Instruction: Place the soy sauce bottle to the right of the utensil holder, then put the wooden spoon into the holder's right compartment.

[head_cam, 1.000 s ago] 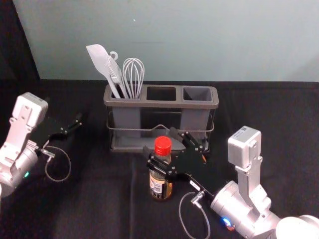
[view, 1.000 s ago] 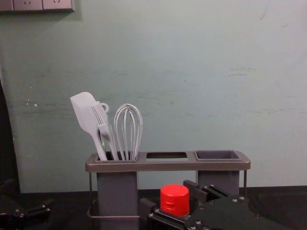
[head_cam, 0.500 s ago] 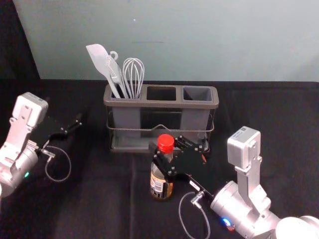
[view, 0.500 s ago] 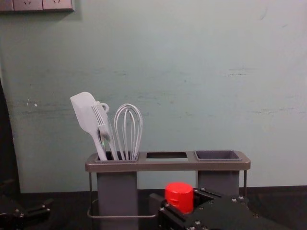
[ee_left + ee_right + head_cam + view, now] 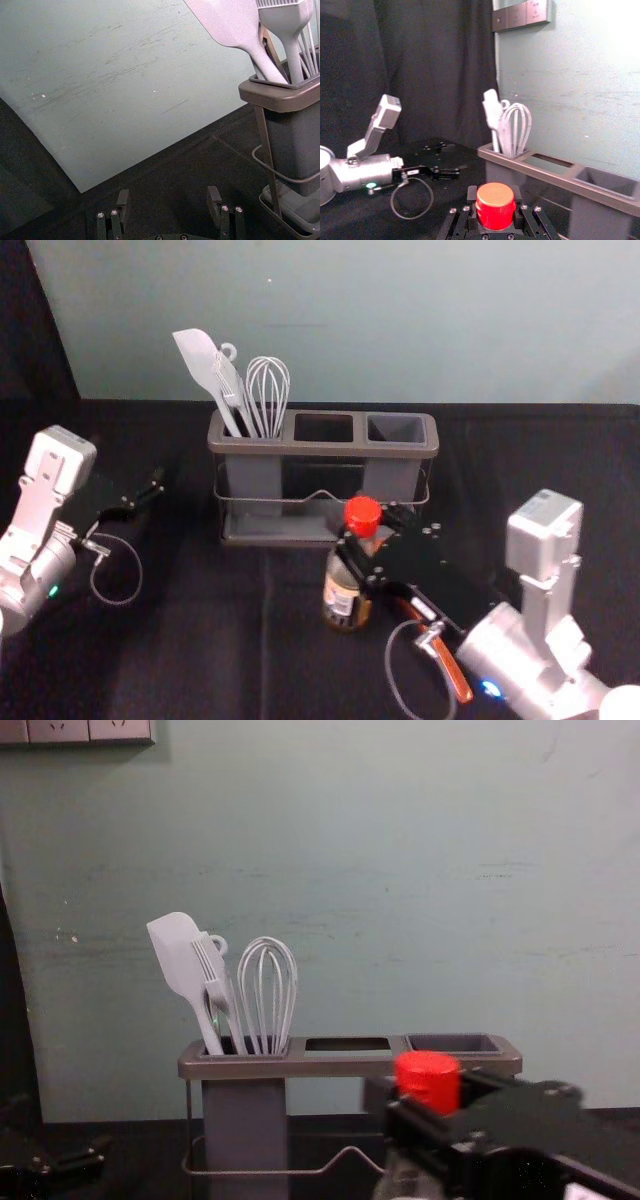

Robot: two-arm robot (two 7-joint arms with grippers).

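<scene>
- Soy sauce bottle [image 5: 340, 602] and tabletop [image 5: 200, 650]: we see the bottle well in from the black-covered tabletop's far edge, a little right of the middle, but we cannot tell whether its base touches the cloth.
- Utensil holder [image 5: 300, 448]: we have it near the far edge, with three openings in a row; the bottle is in front of its right half, not beside its right end.
- Right gripper [image 5: 362, 538]: we find it in front of the holder, its jaws drawn in on the bottle's neck, just under the red cap [image 5: 362, 512].
- Left gripper [image 5: 152, 486]: we see it parked over the tabletop's left side, apart from the holder, its jaws spread wide with nothing between them.
- Bottle again: we see it leaning slightly, cap towards our right.
- White spatula [image 5: 203, 358], whisk [image 5: 268, 390] and slotted white utensil [image 5: 229, 380]: we see all three standing in the holder's left compartment.
- Wooden spoon [image 5: 452, 670]: we make out its reddish-brown handle slanting beneath the right gripper, right of the bottle; the rest is hidden.
</scene>
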